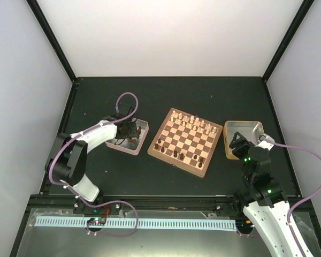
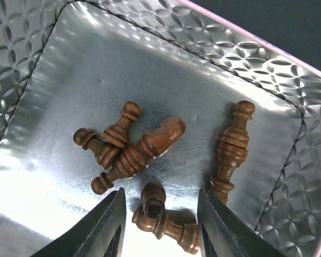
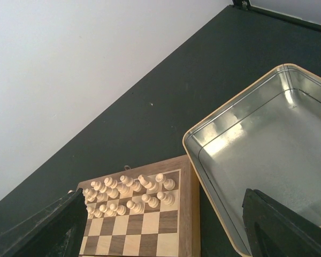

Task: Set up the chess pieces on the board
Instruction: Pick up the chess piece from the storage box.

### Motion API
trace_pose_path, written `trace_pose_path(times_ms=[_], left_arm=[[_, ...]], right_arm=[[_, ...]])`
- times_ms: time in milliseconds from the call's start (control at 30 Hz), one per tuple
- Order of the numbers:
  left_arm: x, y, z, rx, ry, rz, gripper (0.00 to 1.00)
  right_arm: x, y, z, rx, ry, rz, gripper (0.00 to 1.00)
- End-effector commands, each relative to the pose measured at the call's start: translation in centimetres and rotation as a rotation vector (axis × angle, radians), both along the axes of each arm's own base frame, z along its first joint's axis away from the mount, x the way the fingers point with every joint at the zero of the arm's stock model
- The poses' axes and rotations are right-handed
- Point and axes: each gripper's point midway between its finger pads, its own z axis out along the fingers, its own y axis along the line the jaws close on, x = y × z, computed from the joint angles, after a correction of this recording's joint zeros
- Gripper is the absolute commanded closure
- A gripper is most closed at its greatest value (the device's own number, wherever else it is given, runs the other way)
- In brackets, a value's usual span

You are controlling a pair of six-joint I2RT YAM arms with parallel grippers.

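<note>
Several dark brown chess pieces (image 2: 134,152) lie loose in a pink-rimmed metal tray (image 2: 246,51) in the left wrist view. My left gripper (image 2: 160,227) is open and low over them, with two small pieces (image 2: 153,197) between its fingers (image 2: 104,230). A tall piece (image 2: 232,150) lies beside the right finger. In the top view the left gripper (image 1: 125,131) is inside that tray (image 1: 140,140), left of the board (image 1: 185,141). Several dark pieces (image 1: 175,153) stand along the board's near side. My right gripper (image 1: 239,144) is open, holds nothing, and hovers between the board (image 3: 182,214) and another tray.
Cream-white chessmen (image 3: 129,193) fill the board's two far rows (image 1: 191,122). A gold-rimmed metal tray (image 1: 244,133) lies right of the board, also in the right wrist view (image 3: 267,155). Black table (image 1: 203,96) with white walls behind and at both sides.
</note>
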Motion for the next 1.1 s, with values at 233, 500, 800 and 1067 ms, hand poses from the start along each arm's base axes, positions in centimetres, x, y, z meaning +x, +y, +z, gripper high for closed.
trace_pose_path(times_ms=[233, 500, 800, 1067], left_arm=[[0.6, -0.1, -2.0, -0.025, 0.037, 0.008, 0.71], [0.6, -0.1, -2.7, -0.016, 0.056, 0.001, 0.84], [1.1, -0.5, 0.4, -0.049, -0.031, -0.018, 0.91], [1.1, -2.5, 4.2, -0.16, -0.117, -0.098, 0.91]], right_arm=[[0.3, 0.2, -0.1, 0.01, -0.005, 0.001, 0.2], [0.4, 0.2, -0.1, 0.008, -0.003, 0.0, 0.2], [0.5, 0.3, -0.1, 0.01, -0.005, 0.004, 0.2], [0.6, 0.4, -0.1, 0.011, -0.003, 0.005, 0.2]])
